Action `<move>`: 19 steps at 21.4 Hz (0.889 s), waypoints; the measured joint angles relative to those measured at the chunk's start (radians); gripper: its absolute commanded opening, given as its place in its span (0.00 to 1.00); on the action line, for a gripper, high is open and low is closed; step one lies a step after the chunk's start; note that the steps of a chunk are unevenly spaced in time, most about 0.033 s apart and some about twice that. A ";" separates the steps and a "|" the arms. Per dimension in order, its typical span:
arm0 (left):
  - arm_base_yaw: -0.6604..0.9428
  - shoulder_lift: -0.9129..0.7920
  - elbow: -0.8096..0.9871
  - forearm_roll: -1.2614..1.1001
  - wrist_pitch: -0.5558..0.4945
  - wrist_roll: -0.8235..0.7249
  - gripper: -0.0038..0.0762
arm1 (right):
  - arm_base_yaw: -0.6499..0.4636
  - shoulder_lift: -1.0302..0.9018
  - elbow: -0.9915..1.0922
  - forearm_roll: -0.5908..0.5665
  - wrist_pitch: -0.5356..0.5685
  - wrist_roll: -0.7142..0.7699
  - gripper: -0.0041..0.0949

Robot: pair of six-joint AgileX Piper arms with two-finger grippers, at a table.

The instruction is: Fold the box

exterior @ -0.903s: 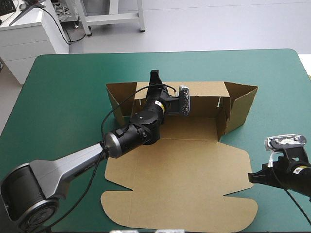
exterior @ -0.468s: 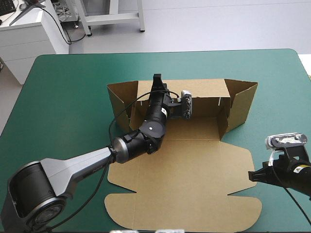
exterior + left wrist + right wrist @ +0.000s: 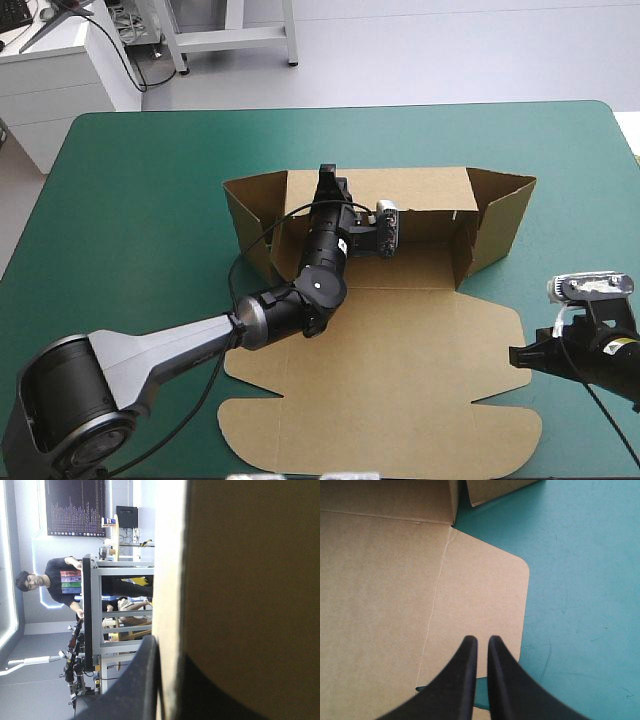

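- Since the earlier frames, in the high view, the left arm is reaching farther toward the right and the box (image 3: 400, 350) has slid slightly toward the lower right, while the right gripper (image 3: 515, 356) is keeping its place at the right edge of the frame.
- Also in the high view, the box is lying at the centre of the teal-green cover (image 3: 140, 200). Its back wall and two side walls are standing raised in the upper middle, and its lid is lying flat across the lower middle. The left gripper (image 3: 327, 180) is sitting at the top edge of the back wall, left of centre.
- In the left wrist view, the left gripper (image 3: 170, 650) is clamping the brown box (image 3: 250, 580), with the board's pale edge running between its black fingers (image 3: 135, 680).
- In the right wrist view, the right gripper (image 3: 480, 641) is hovering with its fingers pressed nearly together and gripping nothing, over a rounded flap of the box (image 3: 380, 580), just beside the bare cover (image 3: 580, 580).
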 measured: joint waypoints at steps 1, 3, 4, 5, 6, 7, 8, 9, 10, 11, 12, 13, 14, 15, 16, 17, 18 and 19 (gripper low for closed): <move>0.000 0.000 0.000 0.000 0.000 0.000 0.04 | 0.000 0.000 0.000 0.003 -0.001 0.000 0.35; 0.000 0.000 0.000 0.001 0.000 0.001 0.04 | 0.000 0.000 0.000 0.005 -0.002 0.002 0.61; 0.000 0.000 0.000 0.001 0.000 0.001 0.04 | 0.000 0.000 0.001 0.007 -0.002 0.003 0.74; 0.000 0.000 0.000 0.001 0.000 0.001 0.04 | 0.000 0.001 0.004 0.018 -0.002 0.003 0.78; 0.000 0.000 0.000 0.001 0.000 0.001 0.04 | 0.000 0.002 0.005 0.029 -0.002 0.003 0.80; 0.000 0.000 0.000 0.001 0.000 0.001 0.04 | 0.000 0.007 0.007 0.069 -0.002 0.003 0.79; 0.000 0.000 0.000 0.001 0.000 0.001 0.04 | 0.000 0.010 0.007 0.091 -0.002 0.003 0.78; 0.000 0.000 0.000 0.001 0.000 0.001 0.04 | 0.000 0.011 0.007 0.146 -0.006 -0.026 0.78; 0.000 0.000 0.000 0.001 0.000 0.001 0.04 | 0.000 0.011 0.007 0.174 -0.011 -0.050 0.76; -0.004 0.000 0.000 0.001 0.003 0.001 0.04 | 0.000 0.014 0.002 0.210 -0.032 -0.092 0.76; -0.011 0.000 0.000 0.001 0.005 0.001 0.04 | 0.000 0.023 -0.018 0.215 -0.057 -0.086 0.74; -0.020 0.000 0.001 0.001 0.005 0.001 0.04 | 0.000 0.039 -0.051 0.214 -0.074 -0.077 0.73; -0.032 0.000 0.003 0.002 0.005 0.001 0.04 | 0.000 0.071 -0.097 0.210 -0.092 -0.067 0.71; -0.039 0.000 0.009 0.005 0.008 0.001 0.04 | 0.000 0.101 -0.154 0.211 -0.100 -0.058 0.70; -0.046 -0.002 0.020 0.013 0.013 0.001 0.04 | 0.000 0.149 -0.221 0.206 -0.107 -0.044 0.69; -0.047 -0.002 0.026 0.017 0.018 0.001 0.04 | 0.000 0.183 -0.273 0.200 -0.111 -0.031 0.69; -0.048 -0.003 0.033 0.024 0.019 0.001 0.04 | 0.000 0.212 -0.316 0.189 -0.113 -0.020 0.68; -0.048 -0.003 0.040 0.028 0.021 0.001 0.04 | 0.000 0.257 -0.381 0.173 -0.115 0.001 0.67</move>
